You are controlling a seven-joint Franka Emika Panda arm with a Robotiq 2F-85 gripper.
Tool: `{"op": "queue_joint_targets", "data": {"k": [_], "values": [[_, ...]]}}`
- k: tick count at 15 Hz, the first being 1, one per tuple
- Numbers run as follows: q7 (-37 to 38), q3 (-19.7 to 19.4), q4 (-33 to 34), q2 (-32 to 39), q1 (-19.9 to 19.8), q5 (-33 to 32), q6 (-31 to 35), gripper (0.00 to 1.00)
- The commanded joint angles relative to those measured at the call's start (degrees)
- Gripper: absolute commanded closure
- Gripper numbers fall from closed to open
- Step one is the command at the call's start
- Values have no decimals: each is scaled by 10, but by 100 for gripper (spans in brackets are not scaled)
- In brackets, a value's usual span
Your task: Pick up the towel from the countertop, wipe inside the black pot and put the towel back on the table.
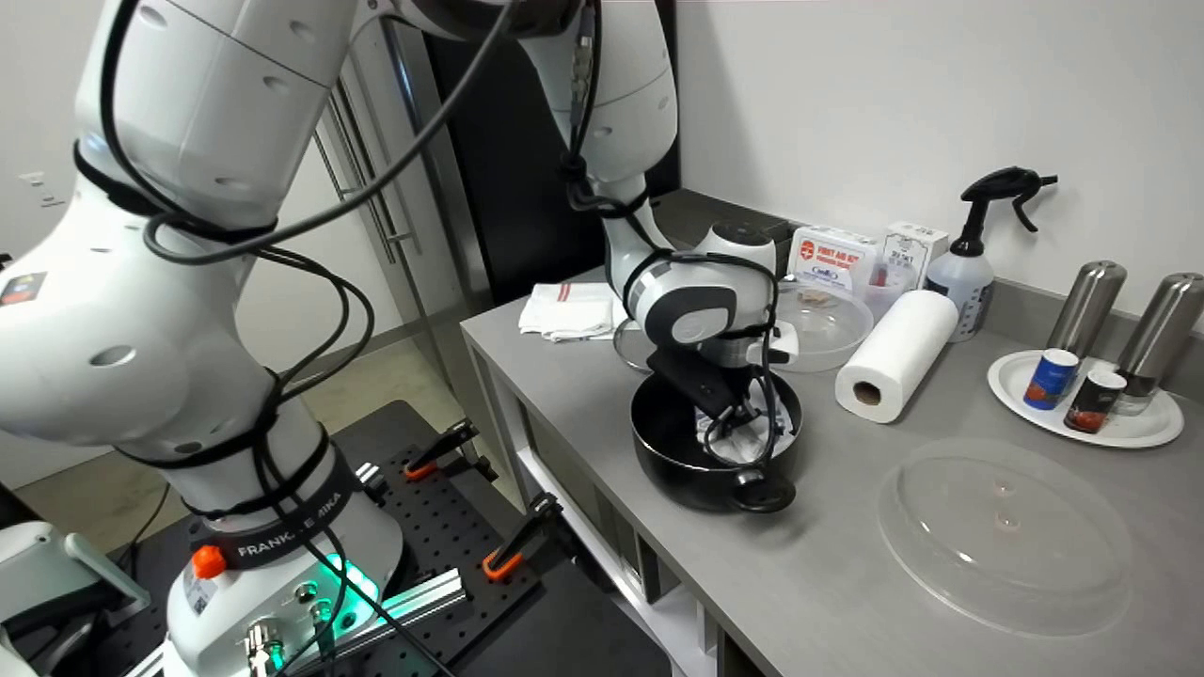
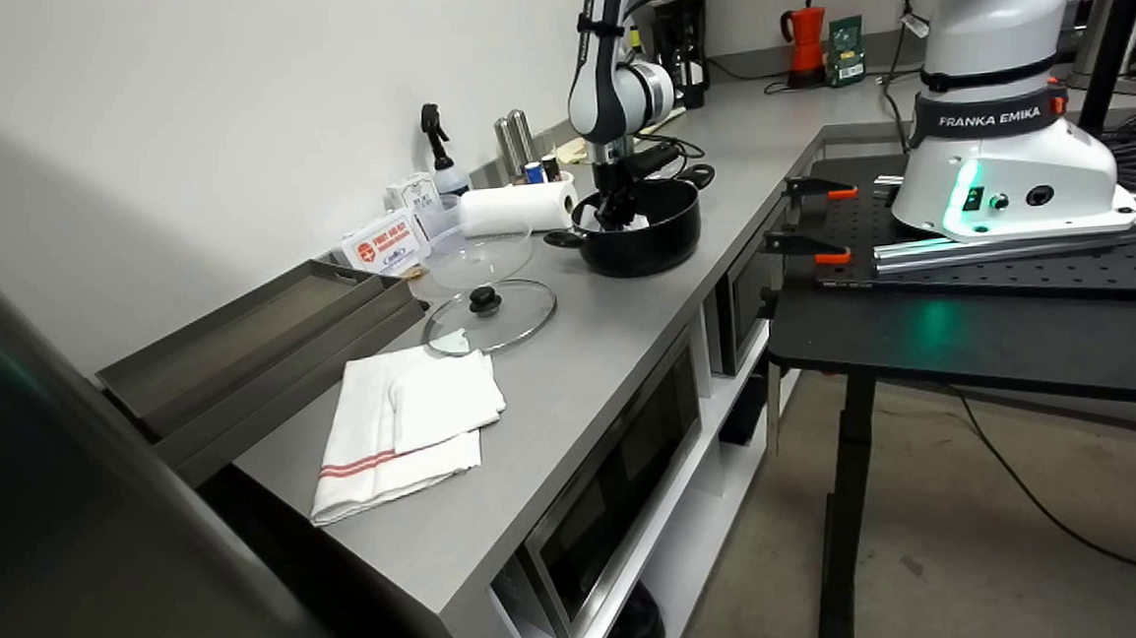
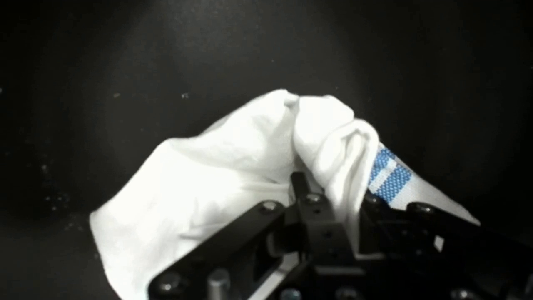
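gripper point(image 3: 335, 193) clenched on a bunched fold of the towel point(image 3: 250, 162), both down inside the black pot point(image 1: 682, 481)

wrist view, gripper as clock centre: bulk of the towel fans out to 9, blue-striped end sticks out between 2 and 3, a few pale specks point(image 3: 185, 96) on the pot's dark floor, some at 10

in an exterior view, towel sits toward the pot's 3 o'clock side; can't tell if it touches the wall

pot upright on the countertop point(image 1: 828, 564), side handle point(image 1: 764, 495) at 5

same view, pot as centre: paper-towel roll point(image 1: 894, 357) lying on its side at 2; spray bottle point(image 1: 959, 277) further out at 2; white plate point(image 1: 1006, 378) at 3; clear round disc point(image 1: 1011, 555) flat at 4; glass lid point(image 1: 635, 350) at 10, partly hidden, near the pot; folded white cloth point(image 1: 569, 312) with red stripes further out at 10
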Motion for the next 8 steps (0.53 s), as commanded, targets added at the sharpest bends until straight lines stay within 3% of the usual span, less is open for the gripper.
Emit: {"op": "queue_joint_targets", "data": {"k": [1, 4, 8], "values": [[22, -17, 15, 11, 1, -12, -2, 97], [24, -25, 7, 6, 1, -13, -1, 97], [11, -8, -13, -6, -4, -12, -2, 97]]}}
